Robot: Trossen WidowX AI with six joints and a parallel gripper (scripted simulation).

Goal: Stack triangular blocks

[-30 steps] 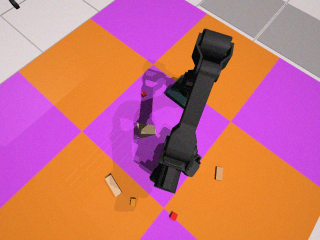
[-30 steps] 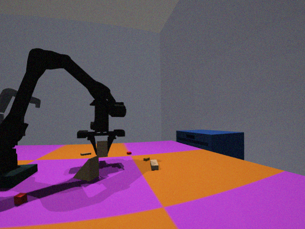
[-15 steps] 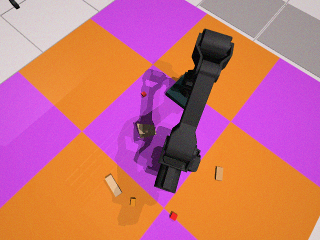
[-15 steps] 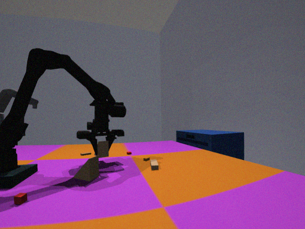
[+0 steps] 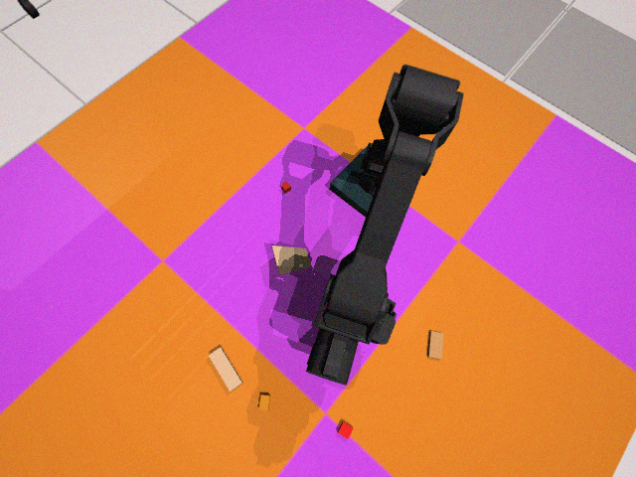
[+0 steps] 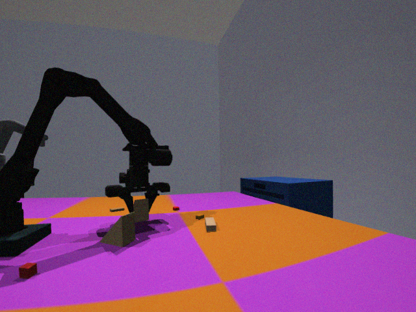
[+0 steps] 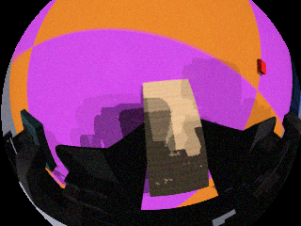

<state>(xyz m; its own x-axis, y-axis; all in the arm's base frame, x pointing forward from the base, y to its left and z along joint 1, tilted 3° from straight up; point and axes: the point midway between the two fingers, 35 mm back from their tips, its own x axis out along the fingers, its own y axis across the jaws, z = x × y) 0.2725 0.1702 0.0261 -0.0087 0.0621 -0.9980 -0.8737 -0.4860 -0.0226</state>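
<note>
One tan triangular block [image 5: 290, 257] [image 6: 122, 231] rests on the table, its slope descending to the left in the exterior view. My gripper [image 6: 140, 207] [image 7: 169, 124] is shut on the other triangular block [image 6: 142, 213] [image 7: 181, 104], which shows between the fingers. In the exterior view the held block appears a little above the table, upright, behind and slightly right of the resting block, partly overlapped by it. Whether the two touch is unclear. In the top view the arm hides the fingers and the held block. The resting block is not recognisable in the wrist view.
A red cube [image 5: 285, 187] [image 6: 27, 270] lies near the arm's base. A long pale block [image 5: 225, 368] [image 6: 210, 224], a small orange block [image 5: 263, 400] [image 6: 199, 216], another red cube [image 5: 344, 428] [image 6: 175, 208] and a tan block [image 5: 434, 344] [image 6: 116, 209] lie around the work area.
</note>
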